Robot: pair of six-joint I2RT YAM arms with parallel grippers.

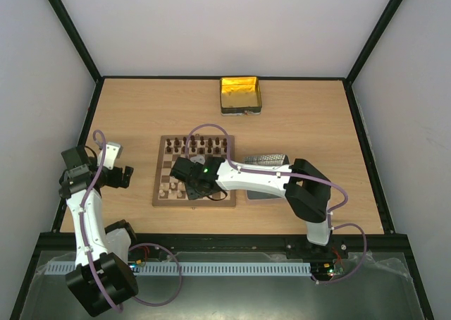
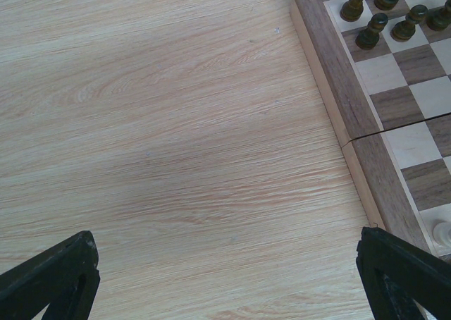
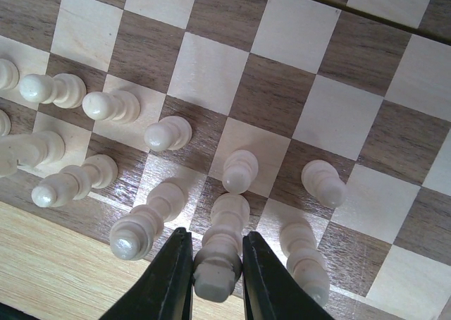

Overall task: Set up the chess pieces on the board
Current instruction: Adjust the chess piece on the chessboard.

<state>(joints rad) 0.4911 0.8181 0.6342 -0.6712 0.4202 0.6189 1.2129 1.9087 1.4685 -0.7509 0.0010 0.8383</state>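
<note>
On your table (image 1: 317, 122): board (image 1: 169, 166) at centre, ahead of both arm bases. Tin (image 1: 241, 95) behind the board, near the far edge, well apart from it. Tray (image 1: 266, 158) just right of the board, partly under your right arm. On the board: far pieces (image 1: 197, 146) in two rows along the far side; near pieces (image 1: 169, 187) in two rows along the near side, partly hidden under your right arm. Your left gripper (image 1: 125, 175) sits left of the board, over bare table. Your right gripper (image 3: 217, 281) hangs over the board's near edge, a back-row piece (image 3: 224, 225) pinched between its fingers, with neighbours just left and right of it.
</note>
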